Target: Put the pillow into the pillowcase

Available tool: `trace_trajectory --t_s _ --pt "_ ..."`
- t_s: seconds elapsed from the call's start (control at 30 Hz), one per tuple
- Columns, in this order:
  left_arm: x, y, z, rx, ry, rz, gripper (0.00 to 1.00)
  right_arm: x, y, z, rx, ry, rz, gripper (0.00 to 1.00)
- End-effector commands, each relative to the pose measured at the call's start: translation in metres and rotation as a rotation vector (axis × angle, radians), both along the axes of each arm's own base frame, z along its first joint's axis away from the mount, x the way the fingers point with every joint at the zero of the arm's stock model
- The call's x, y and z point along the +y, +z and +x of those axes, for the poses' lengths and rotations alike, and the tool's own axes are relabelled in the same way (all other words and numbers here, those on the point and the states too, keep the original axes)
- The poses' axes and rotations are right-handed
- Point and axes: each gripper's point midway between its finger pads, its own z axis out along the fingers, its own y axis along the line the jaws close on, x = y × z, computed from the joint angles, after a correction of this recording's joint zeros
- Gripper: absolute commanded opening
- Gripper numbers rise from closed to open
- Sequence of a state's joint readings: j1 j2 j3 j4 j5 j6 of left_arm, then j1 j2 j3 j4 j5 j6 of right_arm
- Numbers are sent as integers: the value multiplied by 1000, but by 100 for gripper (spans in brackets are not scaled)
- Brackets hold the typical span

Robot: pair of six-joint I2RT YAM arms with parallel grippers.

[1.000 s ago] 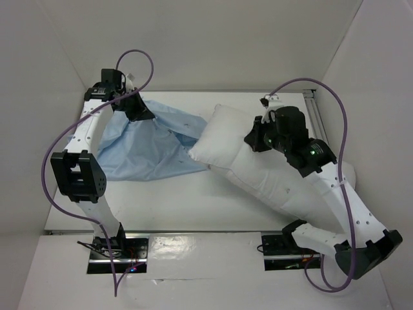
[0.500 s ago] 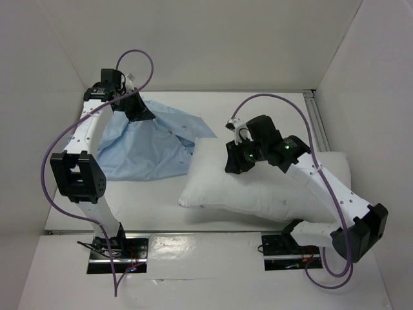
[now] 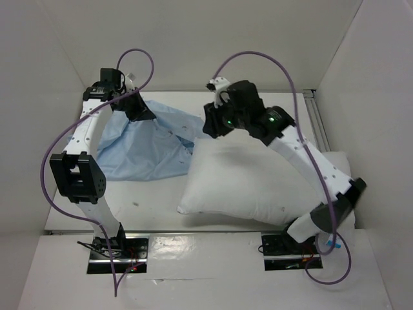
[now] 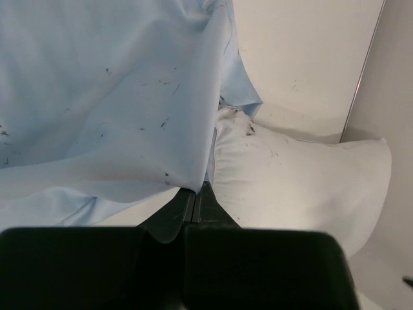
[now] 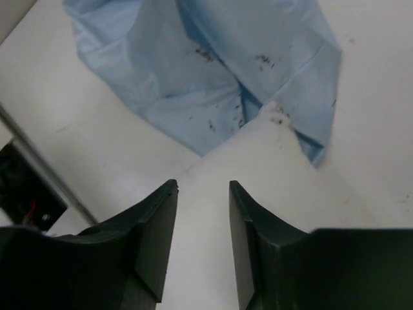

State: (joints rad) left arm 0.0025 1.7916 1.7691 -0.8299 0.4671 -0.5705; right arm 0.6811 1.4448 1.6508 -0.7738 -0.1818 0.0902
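While the left gripper [image 3: 134, 108] stays out of the way at the table's [image 3: 155, 197] far left, clenched on a raised fold of the pillowcase [image 3: 145, 145], the right gripper [image 3: 210, 126] hangs released above the far corner of the pillow [image 3: 251, 181], jaws apart, holding nothing. That corner touches the blue fabric, perhaps just under its edge; the pillow lies flat beside it.

The left gripper [image 4: 195, 201] has its dark jaws pressed together on a fold at the lower edge of the pillowcase [image 4: 110, 97], whose wrinkled light blue cloth, flecked with small dark specks, fills the upper left. Just to the right lies the pillow [image 4: 297, 181], white and plump. Its speckled near corner touches the blue fabric's edge.
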Motion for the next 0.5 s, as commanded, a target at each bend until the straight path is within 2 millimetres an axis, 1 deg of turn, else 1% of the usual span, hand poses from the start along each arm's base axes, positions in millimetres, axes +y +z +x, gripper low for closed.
trace_trajectory --t_s 0.0,0.03,0.07,0.1,0.13,0.17,0.2,0.23,0.27,0.3,0.33,0.37,0.4,0.43,0.47 --pt "-7 37 0 -118 -61 -4 0 26 -37 56 -39 -102 -135 45" --pt "-7 37 0 -118 -61 -4 0 42 -55 71 -36 -96 -164 51" --pt "-7 39 -1 -115 -61 -4 0 46 -62 81 -37 -115 -184 54" --pt "-7 39 -1 -120 -68 2 0 48 -71 91 -41 -130 -212 59" --pt "-6 40 -3 -122 -75 8 0 60 -91 102 -42 -124 -240 64" --pt "-6 39 -5 -110 -75 7 0 66 -89 111 -61 -137 -232 67" --pt "-4 38 -4 -115 -76 22 0 70 -95 119 -72 -138 -242 71" --pt "-4 38 -4 -115 -76 22 0 79 -109 129 -70 -138 -244 75" --pt "-4 38 -4 -115 -76 22 0 84 -116 134 -67 -138 -246 77" --pt "-4 33 -6 -101 -76 21 0 86 -124 138 -64 -144 -258 77" --pt "-6 32 -10 -94 -82 13 0 90 -147 143 -38 -140 -286 80" --pt "-6 28 -11 -89 -89 17 0 96 -145 149 -47 -141 -276 80" --pt "-6 28 -14 -88 -89 17 0 99 -152 153 -48 -134 -287 80" --pt "-4 24 -14 -78 -82 25 0 108 -167 155 -42 -112 -311 81" --pt "-4 19 -17 -61 -89 29 0 109 -174 159 -45 -113 -326 81"
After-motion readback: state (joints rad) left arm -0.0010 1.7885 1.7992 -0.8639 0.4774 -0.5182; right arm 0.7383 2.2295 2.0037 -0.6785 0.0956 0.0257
